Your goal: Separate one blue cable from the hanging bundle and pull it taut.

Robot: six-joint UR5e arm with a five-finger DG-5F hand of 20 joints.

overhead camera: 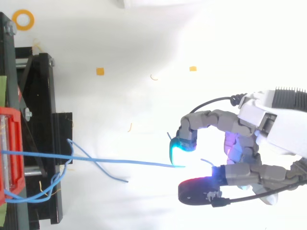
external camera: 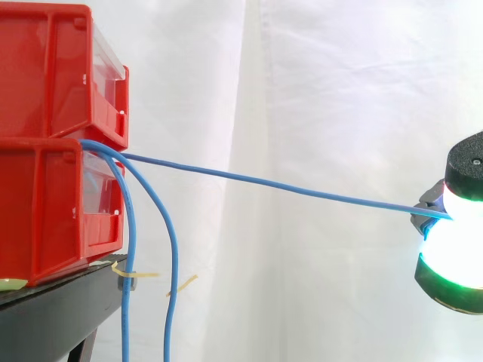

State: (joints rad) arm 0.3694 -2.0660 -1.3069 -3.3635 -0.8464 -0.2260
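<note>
Far from your hand (overhead camera: 254,120), two red bins (external camera: 45,75) sit stacked. Blue cables come out of the lower one. Your hand pinches one cable (external camera: 302,189), straight and tight. The other cables (external camera: 172,256) hang loose.

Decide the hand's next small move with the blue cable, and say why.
Probably a slight pull away from the red bins: the hand pinches one blue cable, separated from the two hanging cables, and it runs almost straight with a faint sag.

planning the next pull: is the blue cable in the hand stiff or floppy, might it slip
Probably floppy: the other blue cables droop from the red bins. The pulled blue cable likely runs straight only under tension. Thin and smooth, it might slip in the hand.
</note>
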